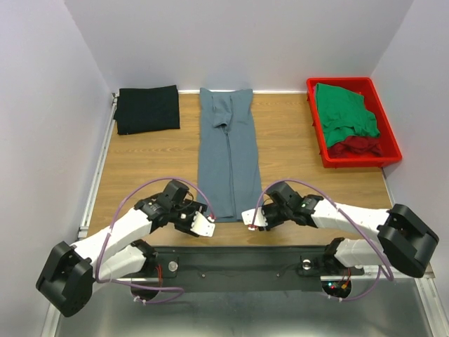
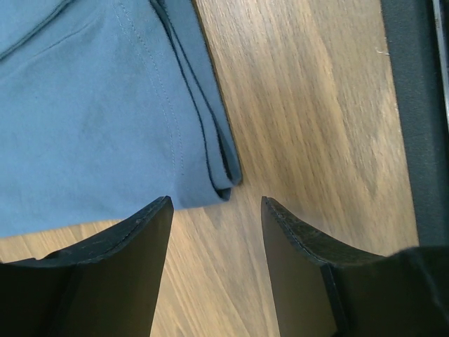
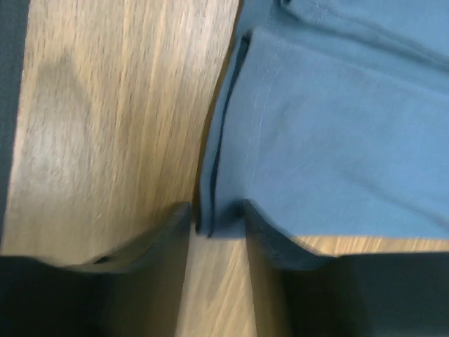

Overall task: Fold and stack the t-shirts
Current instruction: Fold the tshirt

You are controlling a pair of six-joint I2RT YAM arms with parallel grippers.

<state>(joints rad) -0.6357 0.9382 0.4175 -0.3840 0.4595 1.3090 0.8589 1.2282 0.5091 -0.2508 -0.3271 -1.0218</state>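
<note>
The slate blue-grey t-shirt (image 1: 228, 154) lies folded into a long strip down the middle of the table. My left gripper (image 1: 203, 225) stands open at its near left corner (image 2: 223, 184), which lies just beyond the fingertips (image 2: 158, 210) without touching them. My right gripper (image 1: 249, 219) is at the near right corner. Its jaws stand narrowly apart, with the layered corner (image 3: 221, 217) lying between the tips. The black t-shirt (image 1: 147, 109) is folded at the back left. Green (image 1: 344, 109) and dark red (image 1: 358, 145) t-shirts lie crumpled in the tray.
The red plastic tray (image 1: 389, 133) sits at the back right by the wall. Walls close in the table on the left, back and right. A black rail (image 2: 421, 105) runs along the near edge behind the grippers.
</note>
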